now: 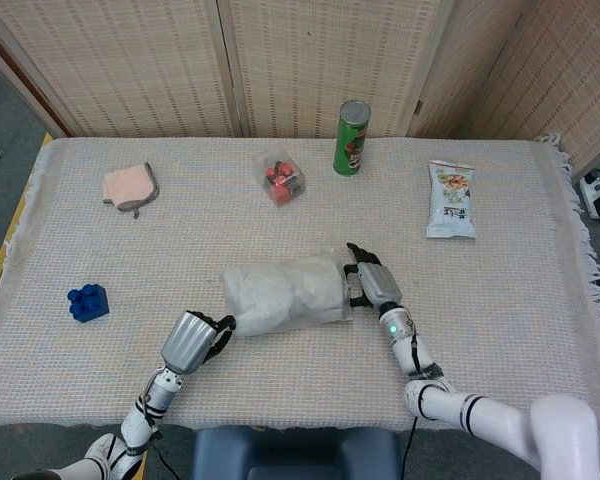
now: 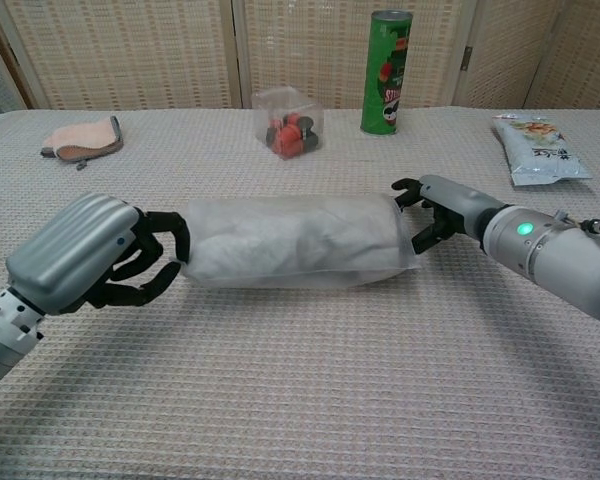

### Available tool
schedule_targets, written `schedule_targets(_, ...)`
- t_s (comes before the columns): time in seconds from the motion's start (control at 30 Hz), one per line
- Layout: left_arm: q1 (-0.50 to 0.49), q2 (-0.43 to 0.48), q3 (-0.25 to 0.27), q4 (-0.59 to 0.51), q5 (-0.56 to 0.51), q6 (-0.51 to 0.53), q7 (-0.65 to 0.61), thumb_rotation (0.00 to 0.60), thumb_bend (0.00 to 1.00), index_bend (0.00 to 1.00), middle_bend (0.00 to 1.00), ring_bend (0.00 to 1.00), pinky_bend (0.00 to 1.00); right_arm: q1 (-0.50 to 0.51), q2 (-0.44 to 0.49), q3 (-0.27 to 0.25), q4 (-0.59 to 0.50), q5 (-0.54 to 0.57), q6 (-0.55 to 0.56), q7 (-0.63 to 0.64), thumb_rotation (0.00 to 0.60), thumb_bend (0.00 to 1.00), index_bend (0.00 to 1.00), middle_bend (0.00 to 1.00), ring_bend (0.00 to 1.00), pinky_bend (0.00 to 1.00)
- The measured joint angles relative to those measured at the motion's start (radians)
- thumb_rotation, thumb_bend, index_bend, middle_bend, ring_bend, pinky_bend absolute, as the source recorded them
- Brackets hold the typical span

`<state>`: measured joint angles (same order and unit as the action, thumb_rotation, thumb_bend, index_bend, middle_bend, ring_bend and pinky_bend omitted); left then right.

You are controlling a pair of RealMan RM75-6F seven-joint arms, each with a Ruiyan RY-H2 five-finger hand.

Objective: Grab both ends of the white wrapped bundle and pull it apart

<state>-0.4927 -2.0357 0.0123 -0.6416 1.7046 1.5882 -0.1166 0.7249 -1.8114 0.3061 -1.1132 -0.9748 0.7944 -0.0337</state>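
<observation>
Both curled hands, left hand (image 2: pixel 100 255) and right hand (image 2: pixel 442 205), flank the bundle (image 2: pixel 290 241).

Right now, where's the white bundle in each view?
Head view: bundle just below centre, between the left hand and right hand.
Chest view: bundle across mid-frame, between the same hands.
Shared landmark: green can standing behind it, toward the right.
</observation>
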Motion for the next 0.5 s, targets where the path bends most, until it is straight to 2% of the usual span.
schedule_targets(0.2, -0.001, 0.004, -0.008, 0.024, -0.011, -0.006, -0.004, 0.600, 0.55, 0.73, 1.00, 1.00, 1.00, -0.014, 0.042, 0.001, -0.024, 0.003, 0.004, 0.007, 0.600, 0.59, 0.73, 0.03, 0.00, 0.00)
schedule_targets(0.5, 0.007, 0.032, -0.024, 0.091, -0.037, -0.010, -0.035, 0.600, 0.55, 0.73, 1.00, 1.00, 1.00, -0.063, 0.187, -0.001, -0.137, -0.011, 0.040, 0.015, 0.600, 0.59, 0.73, 0.03, 0.00, 0.00)
